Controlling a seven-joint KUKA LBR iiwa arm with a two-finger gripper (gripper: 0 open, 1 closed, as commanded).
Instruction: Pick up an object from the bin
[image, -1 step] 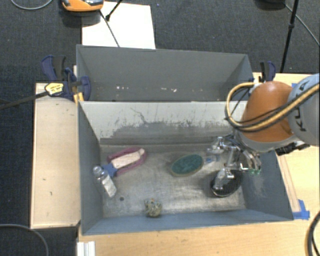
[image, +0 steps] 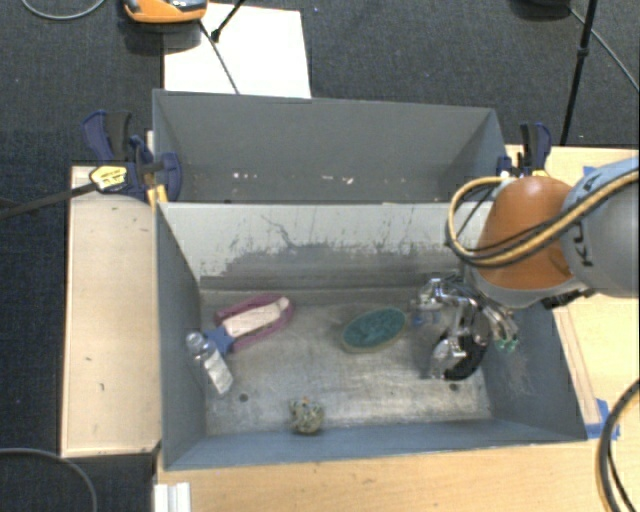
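bin (image: 330, 160): grey metal, sloping walls, flat floor carrying four loose things, spread out rather than heaped.

item 1: teal oval pad (image: 375, 328), lying flat near the back edge of the floor, right of centre. it is sitting nearest the gripper, to the gripper's left, with a strip of bare floor lying between them.

item 2: pink and purple brush-like thing (image: 255, 318), lying slantwise toward the back left corner of the floor, its blue end pointing at the left wall.

item 3: small clear bottle (image: 212, 366), lying on its side along the left edge of the floor, just beside the blue end of item 2; whether they are touching cannot be told.

item 4: small mottled lump (image: 307, 416), resting at the front edge of the floor, left of centre, well apart from the rest.

gripper (image: 455, 358): hanging low over bare floor close to the right wall; whether it is standing wide or narrow cannot be told.

arm (image: 600, 215): reaching in over the right rim, wrist turning downward, orange cover (image: 520, 235) bulging above the gripper, cables (image: 465, 215) looping around it.
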